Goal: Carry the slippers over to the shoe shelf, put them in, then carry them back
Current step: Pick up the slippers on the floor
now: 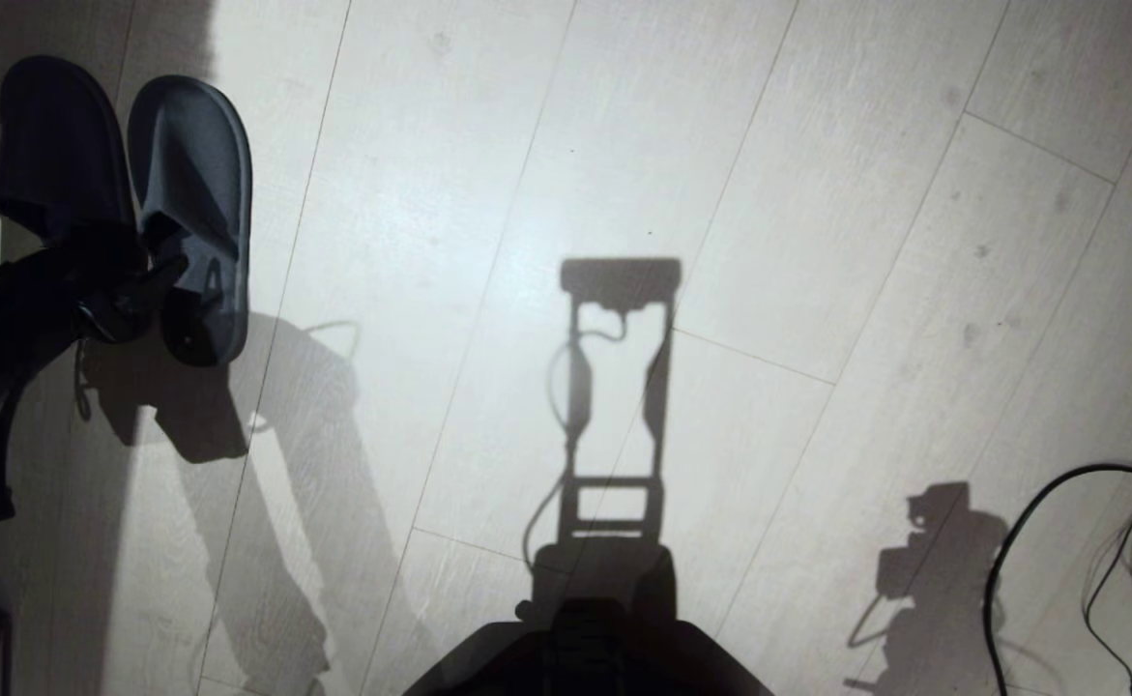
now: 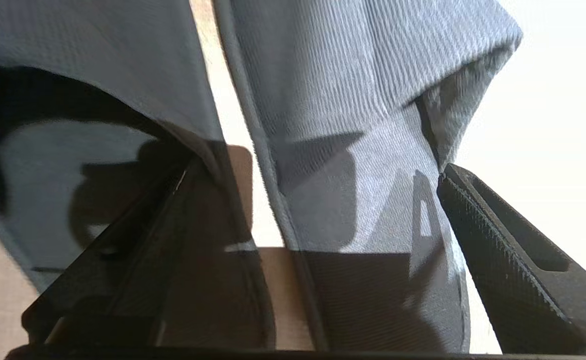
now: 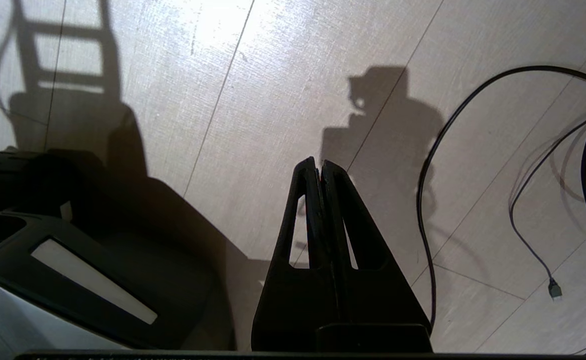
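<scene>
I see the slippers (image 1: 130, 193) lying side by side on the pale plank floor (image 1: 624, 145) in the upper left of the head frame, toes pointing up the frame, their open heel ends toward the bottom. My left gripper (image 1: 130, 290) sits at those heel ends, low over the floor at the left edge of the frame, with its fingers spread wide and closed on nothing. In the left wrist view the gripper (image 2: 318, 180) straddles the pair: one finger (image 2: 503, 250) lies against the outer edge of one slipper (image 2: 363, 125), at the lower right of that frame, and the other finger (image 2: 137, 240) is over the heel opening of the second slipper (image 2: 72, 75) at the lower left (much of it is in shadow, so I cannot tell whether it touches the fabric). A strip of floor shows between the two slippers. My right gripper (image 3: 320, 167) hangs over bare floor, its fingers pressed together and empty, with black cables (image 3: 433, 200) looping across the boards at the right of that frame. The same cables (image 1: 1088, 561) appear at the lower right of the head frame.
</scene>
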